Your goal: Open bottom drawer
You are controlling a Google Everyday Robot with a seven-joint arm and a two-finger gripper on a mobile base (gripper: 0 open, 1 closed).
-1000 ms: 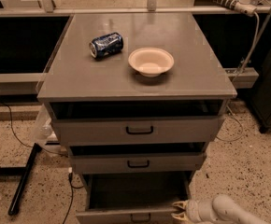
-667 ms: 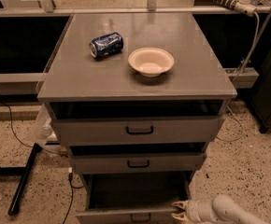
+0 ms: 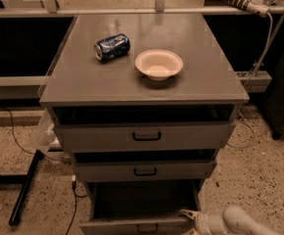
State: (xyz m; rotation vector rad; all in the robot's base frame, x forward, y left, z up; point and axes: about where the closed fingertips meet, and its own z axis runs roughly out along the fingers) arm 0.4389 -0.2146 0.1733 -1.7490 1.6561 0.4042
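The bottom drawer (image 3: 132, 225) is the lowest of three grey drawers in the cabinet. It is pulled well out, so its plain grey inside shows from above. Its small black handle (image 3: 147, 228) sits at the frame's bottom edge, partly cut off. My gripper (image 3: 187, 217) is at the drawer's front right corner, its pale fingers touching the top edge of the drawer front. The white arm (image 3: 240, 223) runs off to the lower right.
The middle drawer (image 3: 144, 170) and the top drawer (image 3: 144, 137) stand slightly open above. On the cabinet top (image 3: 83, 82) lie a blue can (image 3: 112, 46) on its side and a white bowl (image 3: 158, 64). A black pole (image 3: 24, 187) and cables lie on the speckled floor at left.
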